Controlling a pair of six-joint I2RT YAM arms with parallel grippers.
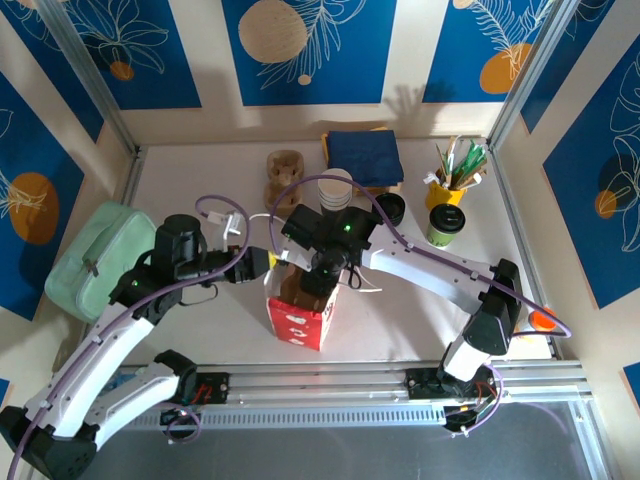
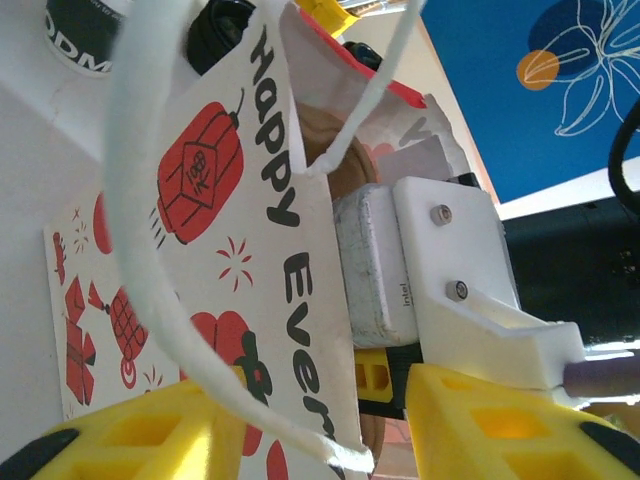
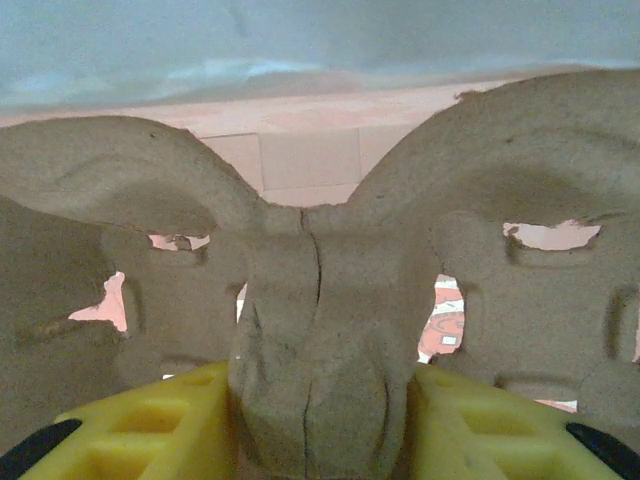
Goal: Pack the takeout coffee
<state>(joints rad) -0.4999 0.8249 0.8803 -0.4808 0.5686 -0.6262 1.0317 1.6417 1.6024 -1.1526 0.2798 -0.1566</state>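
My right pincer (image 3: 320, 400) is clamped on the middle ridge of the pulp carrier (image 3: 480, 290), which sits at the mouth of the red bag (image 1: 297, 320). My left pincer (image 1: 262, 263) is part open astride the bag's left wall, with a gap showing beside one finger. The coffee (image 1: 445, 222) stands upright, lid on, well apart from both pincers, to the right of my right one and just in front of the yellow cup (image 1: 443, 192).
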